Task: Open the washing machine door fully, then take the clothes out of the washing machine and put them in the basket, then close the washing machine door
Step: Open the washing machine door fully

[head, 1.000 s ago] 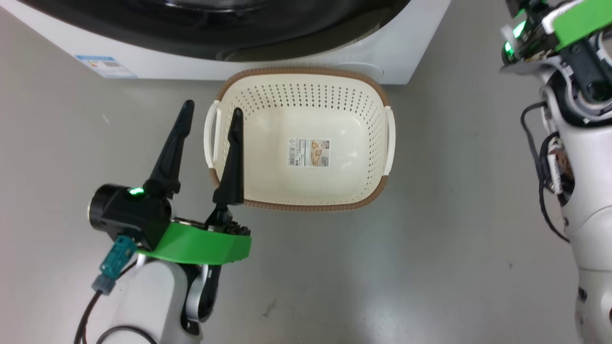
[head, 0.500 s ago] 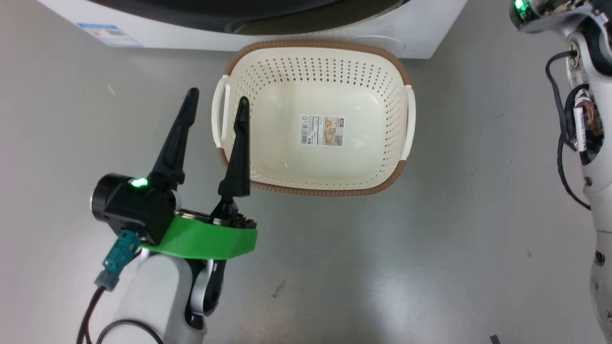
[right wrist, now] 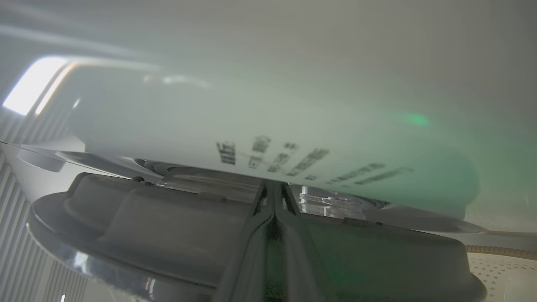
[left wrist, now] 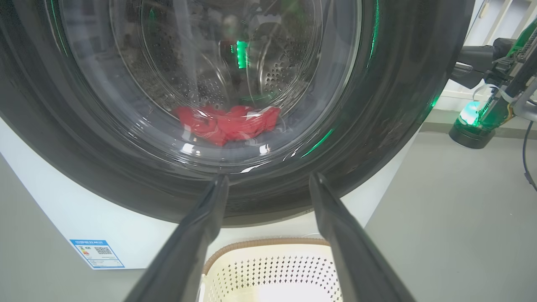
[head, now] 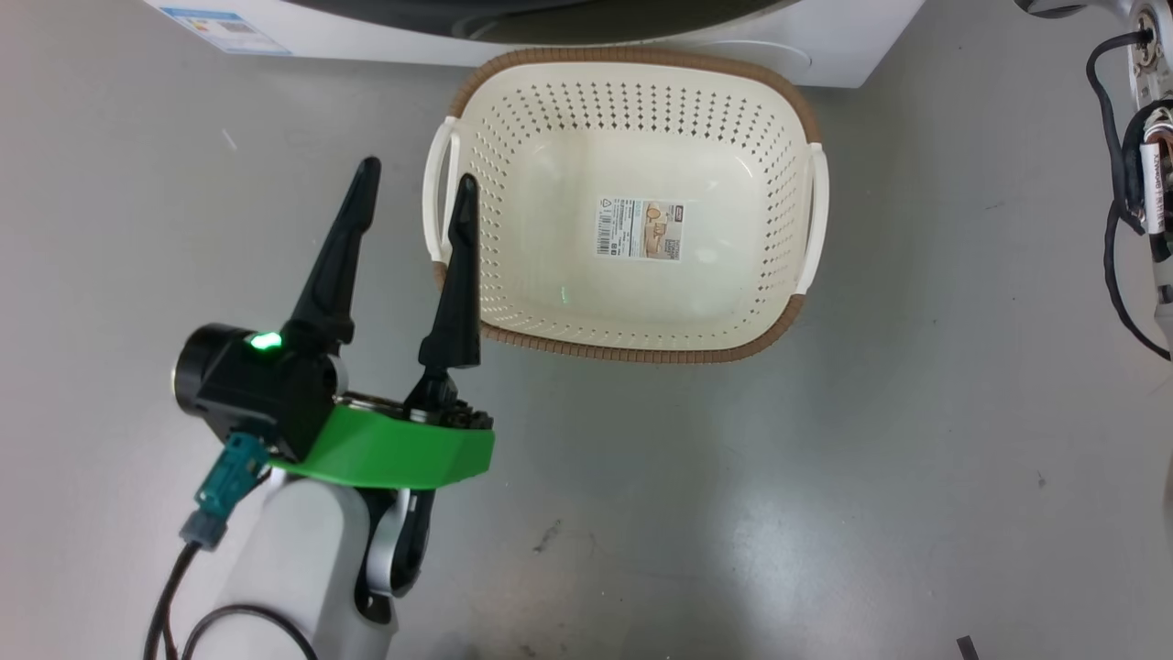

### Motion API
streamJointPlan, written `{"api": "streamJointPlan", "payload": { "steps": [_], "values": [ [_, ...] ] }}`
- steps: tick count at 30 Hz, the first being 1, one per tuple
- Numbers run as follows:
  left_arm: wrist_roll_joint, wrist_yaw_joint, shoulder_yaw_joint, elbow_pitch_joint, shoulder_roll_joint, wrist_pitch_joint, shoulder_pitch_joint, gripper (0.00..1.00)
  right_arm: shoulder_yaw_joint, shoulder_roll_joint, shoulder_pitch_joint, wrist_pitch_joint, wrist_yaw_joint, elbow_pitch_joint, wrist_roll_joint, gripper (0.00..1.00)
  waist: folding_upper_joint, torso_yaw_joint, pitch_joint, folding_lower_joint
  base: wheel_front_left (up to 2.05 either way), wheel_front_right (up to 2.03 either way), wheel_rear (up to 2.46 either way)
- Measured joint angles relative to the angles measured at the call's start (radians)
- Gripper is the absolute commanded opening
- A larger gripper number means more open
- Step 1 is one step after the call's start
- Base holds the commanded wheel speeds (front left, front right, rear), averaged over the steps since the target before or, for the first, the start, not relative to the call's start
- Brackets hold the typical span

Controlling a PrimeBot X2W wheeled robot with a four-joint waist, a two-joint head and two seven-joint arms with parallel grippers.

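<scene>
The head view has tilted since a second ago, so the small cream perforated plastic basket with the brown woven-look rim (head: 632, 353) now sits higher and further right in it. Only a thin strip of the big white boxy washing machine (head: 852, 55) remains along the top edge. The basket itself has not moved on the grey floor (head: 825, 458): it stands just in front of the machine, its printed sticker (head: 641, 229) on its bottom.

The left tool (head: 418, 171) hangs in the same spot as before, released, its two dark fingers spread wide. One fingertip (head: 467, 183) overlaps the basket's white left handle.

In the left wrist view the large round door with the glossy black rim (left wrist: 398, 105) is shut. The bright red fabric clothes (left wrist: 226, 123) lie behind its glass bowl, at the bottom of the studded steel drum.

The right arm's green wrist, at the upper right a second ago, has left the head view; a pale forearm with black cables (head: 1113, 247) shows there. The right tool (right wrist: 273, 186) is clenched, fingers pressed together, pointing at the seam between the door's edge and the machine's white front. Whether it touches cannot be told.
</scene>
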Motion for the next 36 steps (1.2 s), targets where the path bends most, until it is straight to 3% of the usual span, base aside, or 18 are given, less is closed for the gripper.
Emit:
{"api": "streamJointPlan", "payload": {
  "steps": [17, 36],
  "values": [
    [-0.005, 0.008, 0.027, 0.019, -0.001, 0.000, -0.005, 1.00, 0.046, -0.009, -0.013, 0.110, -0.004, 0.035, 0.005, 0.00, 0.0000, -0.015, -0.021, 0.0000, 0.00, 0.00, 0.00],
    [0.002, 0.007, 0.062, 0.036, -0.002, 0.000, 0.018, 1.00, 0.098, 0.040, 0.058, 0.168, -0.004, 0.016, 0.004, 0.00, 0.0000, -0.053, -0.090, 0.0000, 0.00, 0.00, 0.00]
  ]
}}
